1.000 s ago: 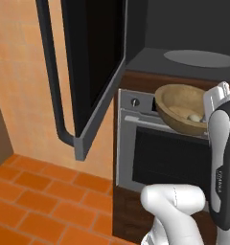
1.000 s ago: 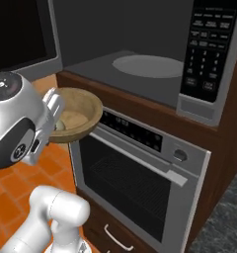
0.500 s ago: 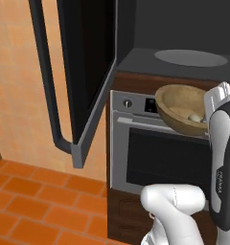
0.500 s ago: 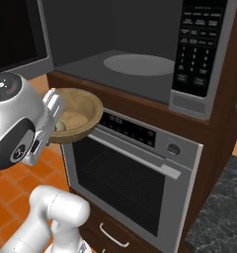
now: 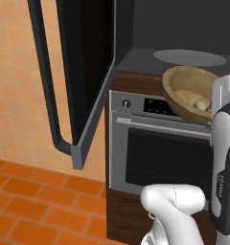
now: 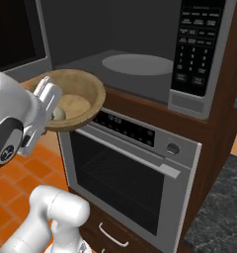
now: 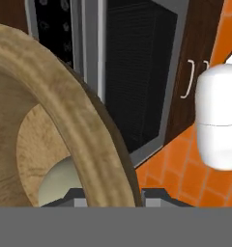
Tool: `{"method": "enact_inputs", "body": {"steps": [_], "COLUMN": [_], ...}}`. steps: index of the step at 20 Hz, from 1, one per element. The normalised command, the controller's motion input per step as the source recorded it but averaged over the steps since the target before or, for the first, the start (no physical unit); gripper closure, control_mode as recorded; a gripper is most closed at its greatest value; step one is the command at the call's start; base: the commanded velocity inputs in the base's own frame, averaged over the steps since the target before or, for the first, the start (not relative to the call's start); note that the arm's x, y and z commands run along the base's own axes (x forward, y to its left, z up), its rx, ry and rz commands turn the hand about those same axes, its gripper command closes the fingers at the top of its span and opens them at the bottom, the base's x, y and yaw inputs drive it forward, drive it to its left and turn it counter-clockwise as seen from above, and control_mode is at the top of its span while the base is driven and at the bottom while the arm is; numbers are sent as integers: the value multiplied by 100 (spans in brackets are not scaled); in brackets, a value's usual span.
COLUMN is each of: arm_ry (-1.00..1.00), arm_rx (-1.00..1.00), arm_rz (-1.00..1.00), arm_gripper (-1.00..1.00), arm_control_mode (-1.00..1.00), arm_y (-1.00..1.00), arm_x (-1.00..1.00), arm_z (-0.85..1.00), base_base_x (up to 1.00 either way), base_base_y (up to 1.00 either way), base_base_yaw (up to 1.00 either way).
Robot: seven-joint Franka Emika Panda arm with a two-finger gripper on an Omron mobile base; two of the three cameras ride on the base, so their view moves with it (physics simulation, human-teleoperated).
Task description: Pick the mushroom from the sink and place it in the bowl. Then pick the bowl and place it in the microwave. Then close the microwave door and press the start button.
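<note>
My gripper (image 6: 49, 105) is shut on the near rim of the brown wooden bowl (image 6: 80, 97), holding it in the air in front of the oven's control strip. The pale mushroom (image 6: 59, 114) lies inside the bowl, close to the gripped edge. In the left base view the bowl (image 5: 186, 92) hangs just below the microwave's (image 5: 184, 33) dark cavity, tipped a little, with the mushroom (image 5: 201, 104) beside my gripper (image 5: 215, 100). The microwave door (image 5: 86, 62) stands swung open to the left, its bar handle (image 5: 46, 81) facing out. The hand view looks along the bowl's rim (image 7: 84, 125), with the mushroom (image 7: 60, 181) below it.
The grey turntable disc (image 6: 138, 64) lies in the cavity behind and above the bowl. The microwave's button panel (image 6: 193, 47) is on the right. A steel oven (image 6: 135, 168) with a horizontal handle sits underneath. Orange tiled floor (image 5: 30, 201) spreads to the left.
The whole scene has shifted in both base views, so the base has driven; microwave and oven sit differently in frame. The bowl stays gripped in the same place relative to the arm.
</note>
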Motion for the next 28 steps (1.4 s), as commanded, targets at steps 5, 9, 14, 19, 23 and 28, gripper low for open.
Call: {"method": "enact_inputs", "body": {"steps": [5, 9, 14, 19, 23, 28], "arm_ry": [-18, -24, -4, -3, -4, -2], "arm_rx": [-2, -1, 0, 0, 0, 0], "arm_rz": [0, -7, -24, -22, -6, 0], "arm_gripper": [100, 100, 100, 100, 100, 100], "arm_control_mode": [-100, -100, -100, -100, -100, -100], "arm_y": [-22, -36, -24, -28, -28, -17], "arm_x": [0, 16, 57, 57, 75, 92], "arm_z": [59, 34, 26, 20, 6, 0], "base_base_x": [0, 0, 0, 0, 0, 0], "base_base_y": [0, 0, 0, 0, 0, 0], "base_base_yaw": [0, 0, 0, 0, 0, 0]}}
